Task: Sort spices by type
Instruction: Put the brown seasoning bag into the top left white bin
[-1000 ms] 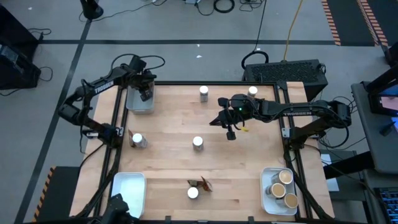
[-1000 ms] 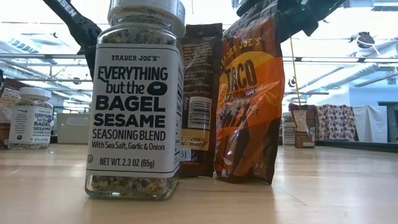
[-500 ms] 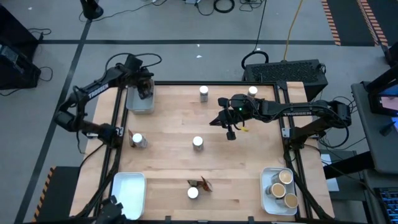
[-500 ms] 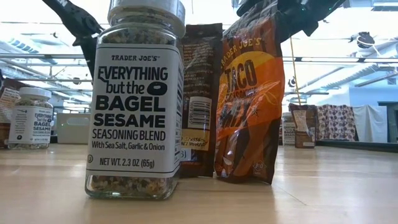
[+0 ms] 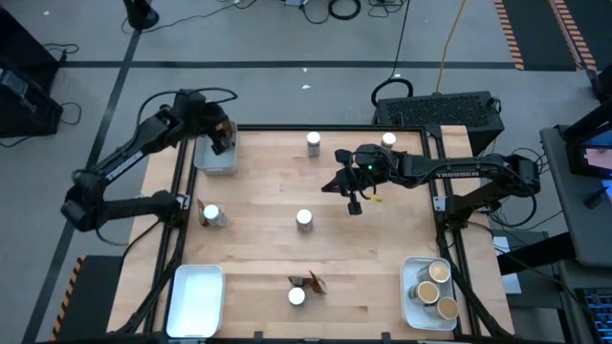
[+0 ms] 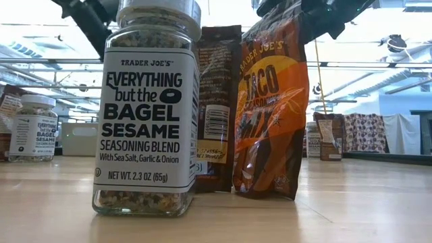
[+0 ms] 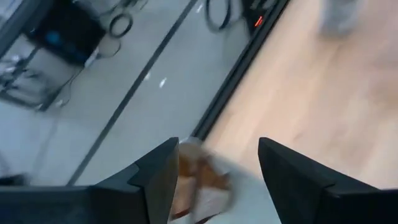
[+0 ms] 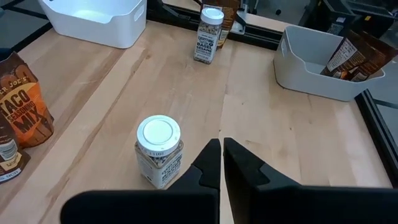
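The left gripper (image 5: 222, 137) hangs above the far-left tray (image 5: 214, 159), jaws parted, a sachet (image 7: 200, 186) lying released just below them: a drop-off, by my judgement. The right gripper (image 8: 219, 163) waits, jaws clenched empty; next comes the white-lidded jar (image 8: 159, 151) just ahead, unobstructed on the counter (image 5: 382, 248).

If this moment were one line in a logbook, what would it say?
left gripper: open above crinkly brown sachet in white far-left tray | right gripper: shut, over table centre | white-lidded jars: unsorted
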